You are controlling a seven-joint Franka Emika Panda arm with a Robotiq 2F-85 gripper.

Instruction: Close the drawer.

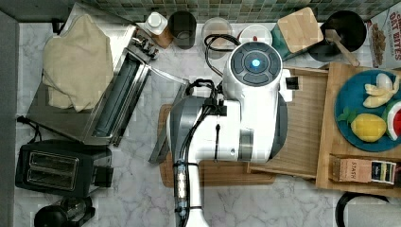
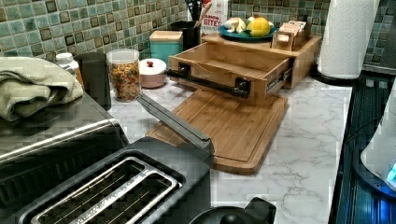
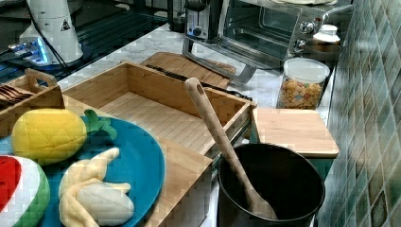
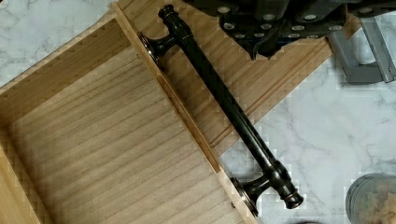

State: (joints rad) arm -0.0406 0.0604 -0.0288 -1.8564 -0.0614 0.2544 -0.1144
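Box (image 1: pixel 385 33) reads "OAT BITES"; small box (image 1: pixel 364 170) reads "STASH". Drawer (image 2: pixel 229 70) pulled out of stand (image 2: pixel 299 51), over cutting board (image 2: pixel 233 126), handle (image 4: pixel 224 102) on its front. Gripper (image 4: pixel 280 28) dark, above handle, apart from it; whether fingers are spread or closed, cannot tell. Arm (image 1: pixel 236 123) covers drawer's front in top view.

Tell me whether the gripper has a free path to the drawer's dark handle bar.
Probably yes. In the wrist view the gripper hangs just beyond the handle bar of the open drawer, with nothing between them.
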